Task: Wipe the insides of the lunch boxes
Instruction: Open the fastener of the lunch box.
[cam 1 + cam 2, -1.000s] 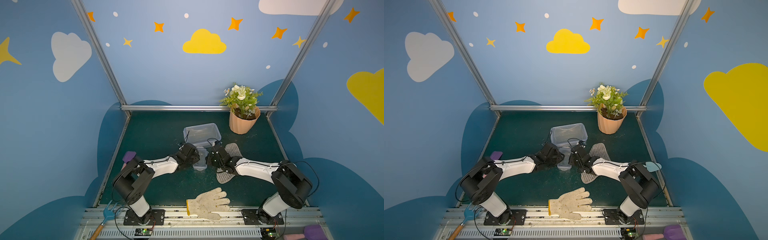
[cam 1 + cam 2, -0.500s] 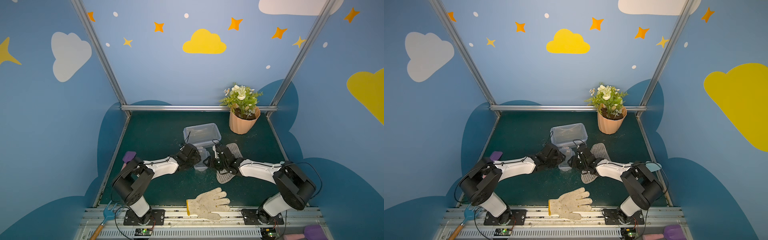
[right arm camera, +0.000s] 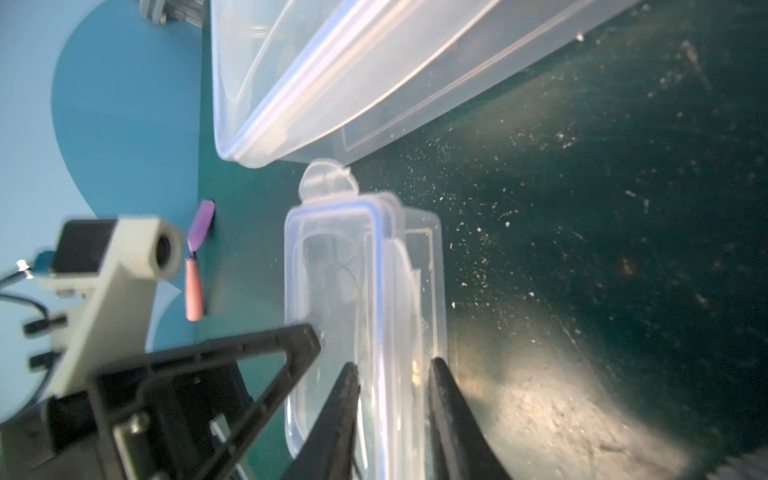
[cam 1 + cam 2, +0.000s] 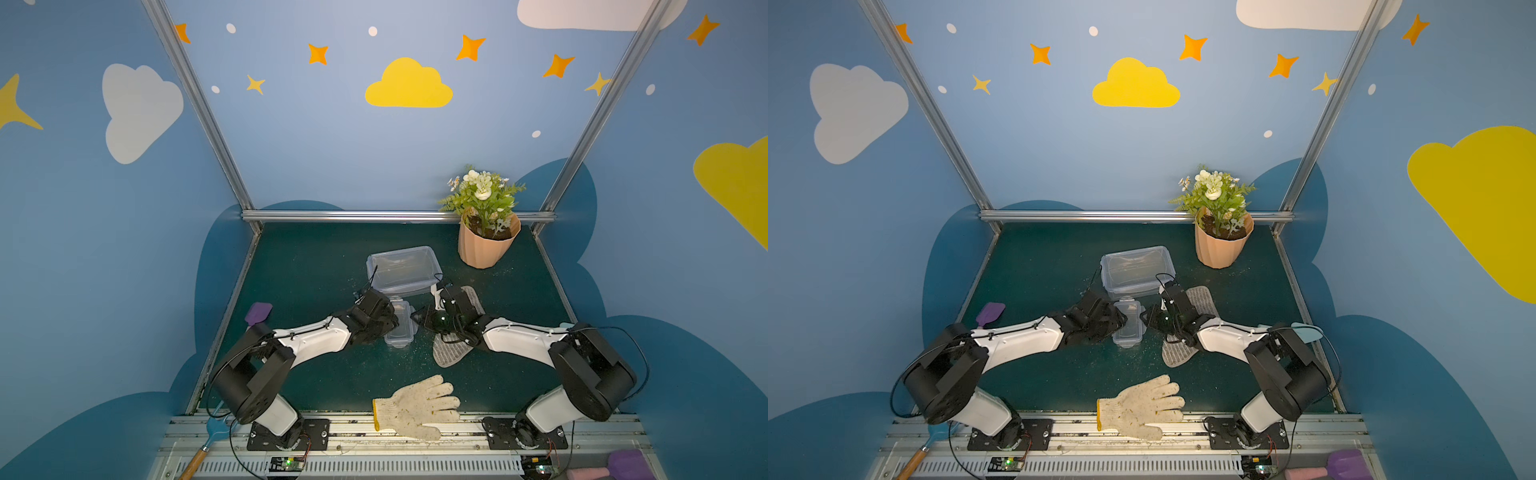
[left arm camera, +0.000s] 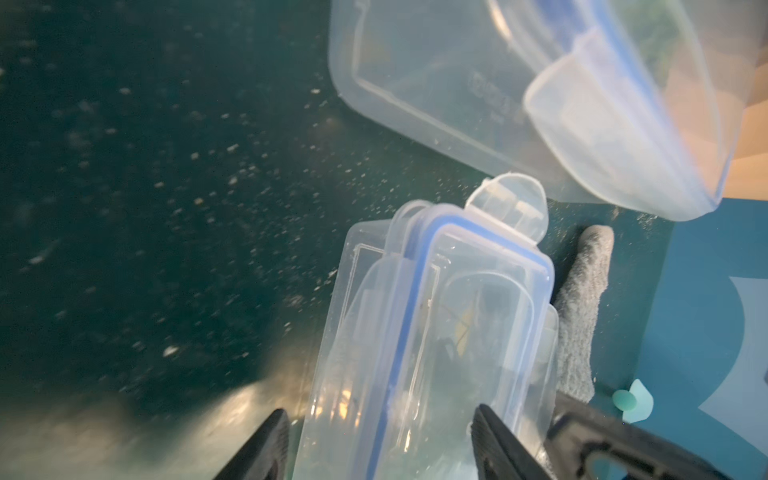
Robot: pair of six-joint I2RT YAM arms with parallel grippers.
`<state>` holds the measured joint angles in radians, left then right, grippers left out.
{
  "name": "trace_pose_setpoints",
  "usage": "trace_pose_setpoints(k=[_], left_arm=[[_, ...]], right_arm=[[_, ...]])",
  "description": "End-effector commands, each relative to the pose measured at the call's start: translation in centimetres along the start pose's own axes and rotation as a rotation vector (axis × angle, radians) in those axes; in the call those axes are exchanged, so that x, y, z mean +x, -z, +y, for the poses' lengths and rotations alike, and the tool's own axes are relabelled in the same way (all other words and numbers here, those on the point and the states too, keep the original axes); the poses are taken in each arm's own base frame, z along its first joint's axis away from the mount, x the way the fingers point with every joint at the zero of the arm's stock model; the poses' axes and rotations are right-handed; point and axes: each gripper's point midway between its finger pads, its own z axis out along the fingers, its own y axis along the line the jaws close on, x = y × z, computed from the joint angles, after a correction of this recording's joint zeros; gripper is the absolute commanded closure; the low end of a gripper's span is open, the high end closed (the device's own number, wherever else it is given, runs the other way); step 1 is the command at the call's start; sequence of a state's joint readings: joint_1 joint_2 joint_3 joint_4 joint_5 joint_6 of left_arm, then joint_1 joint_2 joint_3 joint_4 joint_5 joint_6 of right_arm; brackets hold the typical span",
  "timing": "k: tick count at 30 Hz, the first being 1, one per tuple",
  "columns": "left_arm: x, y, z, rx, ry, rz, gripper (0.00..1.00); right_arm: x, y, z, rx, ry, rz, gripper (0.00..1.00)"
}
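The small lunch box (image 4: 400, 329), clear plastic with a blue-rimmed lid, stands on the green mat between my two grippers. The large lunch box (image 4: 402, 270) sits just behind it, touching its end clip. My left gripper (image 5: 382, 444) is open, its fingers straddling the small lunch box (image 5: 419, 332), with a gap at one finger. In the right wrist view my right gripper (image 3: 392, 365) has its jaws narrowed onto the blue-rimmed edge of the small lunch box (image 3: 365, 270). Both top views show the left gripper (image 4: 1121, 322) and the right gripper (image 4: 1146, 318) on either side of it.
A grey ribbed cloth (image 4: 451, 353) lies under my right forearm. A white knit glove (image 4: 415, 405) lies at the front edge. A peach flower pot (image 4: 486, 247) stands at the back right. A purple spatula (image 4: 258, 312) lies at the left. Crumbs speckle the mat (image 4: 316, 270).
My right gripper stayed beside the small lunch box; its jaws opened, then narrowed onto the rim. My left gripper's jaws spread wider around the box.
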<state>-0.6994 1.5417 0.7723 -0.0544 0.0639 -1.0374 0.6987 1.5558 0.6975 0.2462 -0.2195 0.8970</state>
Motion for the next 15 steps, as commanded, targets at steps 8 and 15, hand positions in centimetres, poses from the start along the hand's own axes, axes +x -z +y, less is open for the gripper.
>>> trace_pose_setpoints(k=[8, 15], left_arm=[[-0.1, 1.4, 2.3, 0.002, 0.036, 0.016, 0.23], [-0.5, 2.3, 2.0, 0.058, 0.055, -0.011, 0.21]], right_arm=[[1.3, -0.8, -0.1, -0.053, -0.029, 0.039, 0.47], [1.5, -1.7, 1.3, -0.087, -0.010, 0.058, 0.47]])
